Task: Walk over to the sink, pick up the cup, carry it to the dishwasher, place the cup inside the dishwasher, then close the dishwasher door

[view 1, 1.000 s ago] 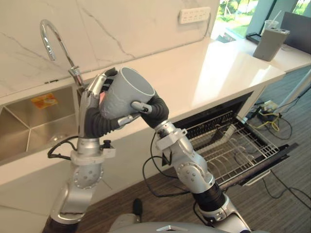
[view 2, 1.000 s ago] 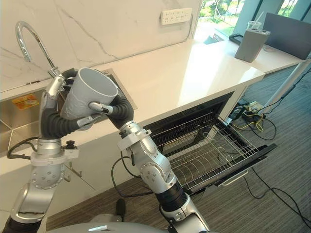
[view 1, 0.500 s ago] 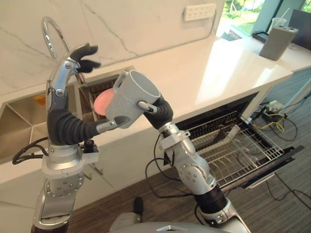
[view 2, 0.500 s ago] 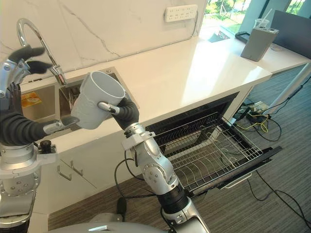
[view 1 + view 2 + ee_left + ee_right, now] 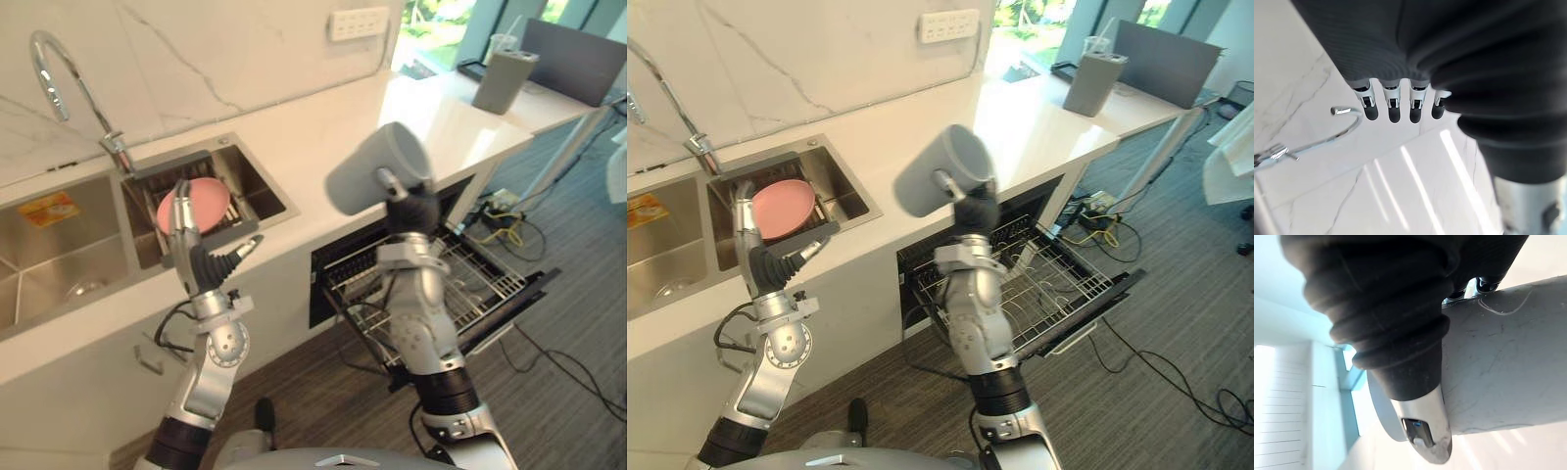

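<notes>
White veined stone runs along the wall above the long plain white countertop (image 5: pixel 294 137), with a white socket strip (image 5: pixel 358 22) on the wall and a grey upright box (image 5: pixel 500 78) at the far end. Set into the counter is a stainless-steel double sink (image 5: pixel 59 245) with a curved chrome tap (image 5: pixel 54 73) behind it, and a round pink plate (image 5: pixel 196 206) leans in the smaller basin. Below the counter, beside the sink, the black dishwasher stands open, its door (image 5: pixel 524 292) folded down over the grey striped carpet and its wire rack (image 5: pixel 480 279) pulled out over the door.

The right hand (image 5: pixel 411 208) is raised in front of the counter edge, above the inner end of the rack, and it clasps the plain grey ceramic cup (image 5: pixel 377 168). The cup is high in the air and tipped almost onto its side. In the right wrist view the dark fingertips (image 5: pixel 1488 284) press on the cup's wall and the thumb lies along it.

The left hand (image 5: pixel 201 262) is held upright in front of the sink's edge and holds nothing. Its fingers (image 5: pixel 1393 105) are straight in a row, with the thumb spread to the side
</notes>
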Controlling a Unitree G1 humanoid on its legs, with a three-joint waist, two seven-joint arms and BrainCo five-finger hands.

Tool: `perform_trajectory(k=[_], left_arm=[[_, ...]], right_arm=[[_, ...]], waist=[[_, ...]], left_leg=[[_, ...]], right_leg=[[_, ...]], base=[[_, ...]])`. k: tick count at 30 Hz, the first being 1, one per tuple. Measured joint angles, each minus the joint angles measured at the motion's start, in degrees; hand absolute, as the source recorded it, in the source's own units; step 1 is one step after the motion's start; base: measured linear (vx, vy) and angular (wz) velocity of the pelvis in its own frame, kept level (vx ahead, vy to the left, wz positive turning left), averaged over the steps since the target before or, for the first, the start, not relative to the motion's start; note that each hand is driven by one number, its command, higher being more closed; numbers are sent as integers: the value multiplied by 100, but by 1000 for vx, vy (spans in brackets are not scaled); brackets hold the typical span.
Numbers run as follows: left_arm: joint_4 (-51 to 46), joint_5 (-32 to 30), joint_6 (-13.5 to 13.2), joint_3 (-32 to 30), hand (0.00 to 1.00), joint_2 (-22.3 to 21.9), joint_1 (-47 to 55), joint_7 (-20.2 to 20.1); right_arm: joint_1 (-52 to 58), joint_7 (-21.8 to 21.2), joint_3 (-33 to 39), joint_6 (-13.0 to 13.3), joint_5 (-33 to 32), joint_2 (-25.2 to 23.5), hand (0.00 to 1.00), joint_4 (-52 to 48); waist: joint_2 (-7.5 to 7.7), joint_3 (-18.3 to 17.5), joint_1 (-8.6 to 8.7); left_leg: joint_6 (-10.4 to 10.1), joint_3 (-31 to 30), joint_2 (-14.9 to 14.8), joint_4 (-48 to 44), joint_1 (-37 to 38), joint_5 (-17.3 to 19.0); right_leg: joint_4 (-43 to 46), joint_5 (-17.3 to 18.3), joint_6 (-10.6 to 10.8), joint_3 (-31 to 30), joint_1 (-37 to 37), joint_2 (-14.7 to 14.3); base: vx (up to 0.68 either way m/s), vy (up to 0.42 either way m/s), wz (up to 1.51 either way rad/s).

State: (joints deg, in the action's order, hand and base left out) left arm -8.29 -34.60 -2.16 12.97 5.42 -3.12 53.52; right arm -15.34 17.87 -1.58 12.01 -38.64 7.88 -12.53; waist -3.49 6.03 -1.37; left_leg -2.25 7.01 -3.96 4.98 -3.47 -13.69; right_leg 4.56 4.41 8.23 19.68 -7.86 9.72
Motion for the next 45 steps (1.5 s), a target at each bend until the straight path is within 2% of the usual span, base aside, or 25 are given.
perform_trajectory(k=[2,4,5,6,8,9,11,12,14,16,18,20,21,23,25,28,30,33,35,36,38,41,43,44,45], left_arm=[[-2,268,-213,-320,0,-1,-65,126],[0,656,-475,-427,0,-4,-46,-113],[1,1062,-771,-454,0,-4,0,-492],[1,1250,-910,-450,0,-4,38,-683],[-34,1898,-1406,-326,0,-34,295,-1532],[-87,2082,-1476,-257,0,-41,375,-1779],[-469,2896,-1608,21,0,-83,737,-2741],[-526,3149,-1634,87,0,-98,786,-3001],[-709,4147,-1642,280,0,-109,979,-4083],[-710,4644,-1580,437,0,-110,1077,-4726],[-707,4965,-1352,724,0,-104,1302,-5453],[-701,5113,-1146,846,0,-104,1430,-5781],[-665,5268,-902,871,0,-103,1558,-6074],[-403,5241,-774,866,0,-98,1640,-6272],[518,4988,-617,868,0,-78,1561,-6292],[1889,4554,-397,796,0,38,1569,-6055],[2407,4149,-367,693,0,164,1639,-5891],[3151,3462,-310,353,0,307,1744,-5614],[3917,2968,-126,12,0,405,1809,-5455],[3970,2977,-64,-153,0,379,1806,-5443],[4458,2740,73,-665,0,452,1721,-5256],[5187,2289,287,-928,0,650,1779,-5281],[5493,2093,579,-1065,0,740,2000,-5411],[5535,2090,619,-1067,0,747,2024,-5437],[5620,2101,633,-1075,0,751,2026,-5519]], right_arm=[[144,15,594,48,29,94,100,-2],[262,12,907,38,83,167,100,-2],[359,12,1194,33,189,196,100,-1],[399,12,1341,31,279,199,100,-1],[537,5,1856,25,556,243,100,10],[586,4,1975,22,629,267,100,16],[727,-1,2339,12,934,396,100,248],[765,-2,2434,-5,1008,431,100,338],[894,-14,2732,-80,1219,495,100,776],[978,-19,2850,-131,1328,512,100,1045],[1068,-26,2894,-205,1437,515,100,1418],[1070,-26,2885,-227,1492,516,100,1631],[1071,-37,2883,-228,1656,537,100,1877],[1078,-45,2880,-228,1675,584,100,2127],[1077,-118,2853,-232,1890,646,100,2434],[1086,-300,2501,-338,2136,680,100,2793],[1106,-440,2248,-382,2374,680,100,3026],[1115,-636,1915,-418,2633,665,100,3427],[1105,-667,1753,-513,2868,666,100,3703],[1089,-667,1741,-517,2978,672,100,3771],[799,-662,1665,-772,3242,701,100,4160],[566,-657,1435,-1012,3475,909,100,4455],[100,-648,1334,-1235,3758,1281,100,4817],[-50,-648,1331,-1253,3828,1402,100,4939],[-439,-646,1328,-1322,3915,1741,100,5240]], waist=[[0,0,12],[0,0,16],[1,0,19],[2,1,24],[5,3,71],[8,5,77],[18,11,134],[18,11,138],[18,12,155],[27,17,158],[36,23,171],[38,25,185],[46,30,158],[63,41,104],[64,41,39],[118,75,49],[158,97,54],[249,153,-40],[309,164,-109],[309,163,-111],[295,165,-162],[268,222,-178],[190,411,-217],[155,478,-220],[66,692,-234]], left_leg=[[-9,50,-23,1,37,22],[-9,60,-27,1,39,25],[-6,62,-29,1,39,28],[-4,63,-30,1,38,30],[2,68,-27,2,34,36],[2,68,-26,2,32,38],[5,64,-10,2,11,40],[5,61,-8,2,7,40],[4,54,-7,2,-14,40],[4,32,2,1,-44,40],[6,-4,17,1,-80,41],[4,-49,27,1,-121,39],[0,-68,30,1,-153,35],[1,-69,31,1,-159,37],[51,-74,29,1,-162,75],[20,-88,45,1,-143,78],[11,-111,53,1,-136,85],[-9,-188,78,1,-85,104],[-17,-243,134,2,-1,144],[-14,-263,147,2,-2,144],[-12,-251,159,2,11,160],[-17,-260,182,2,13,183],[-4,-312,196,1,-123,154],[2,-344,197,1,-185,139],[34,-407,200,0,-327,93]], right_leg=[[1,0,-1,-18,-9,-7],[-3,-3,-4,-20,-8,-9],[-4,-3,-4,-20,-10,-8],[-6,-3,-4,-20,-10,-6],[-17,-5,-1,-17,-12,0],[-20,-5,0,-16,-13,1],[-36,-6,1,-3,-7,-1],[-39,-6,2,-1,-7,-1],[-51,-8,6,8,-1,-4],[-64,-10,9,22,4,-3],[-90,-12,16,89,4,0],[-106,-15,20,137,9,-1],[-109,-16,23,152,24,-2],[-112,-18,31,155,29,1],[-150,-17,32,155,-2,2],[-158,17,37,217,-34,13],[-160,50,38,283,-76,18],[-178,95,42,338,-192,21],[-205,147,65,443,-346,53],[-204,156,69,480,-365,58],[-194,164,76,481,-384,69],[-164,186,98,485,-383,86],[-132,199,84,517,-247,84],[-125,199,82,549,-201,80],[-97,185,71,643,-135,62]], base=[[-31,-29,-9],[-12,-15,-3],[0,0,0],[0,0,0],[0,0,0],[0,0,0],[0,0,0],[0,0,0],[-11,-30,3],[-6,-21,7],[-1,-32,10],[0,-34,12],[0,-31,9],[3,-34,5],[5,-35,4],[7,-23,3],[16,-42,13],[22,-47,15],[30,-46,20],[21,-39,16],[10,-35,1],[-1,-7,1],[-27,-8,11],[-64,11,31],[-57,13,31]])
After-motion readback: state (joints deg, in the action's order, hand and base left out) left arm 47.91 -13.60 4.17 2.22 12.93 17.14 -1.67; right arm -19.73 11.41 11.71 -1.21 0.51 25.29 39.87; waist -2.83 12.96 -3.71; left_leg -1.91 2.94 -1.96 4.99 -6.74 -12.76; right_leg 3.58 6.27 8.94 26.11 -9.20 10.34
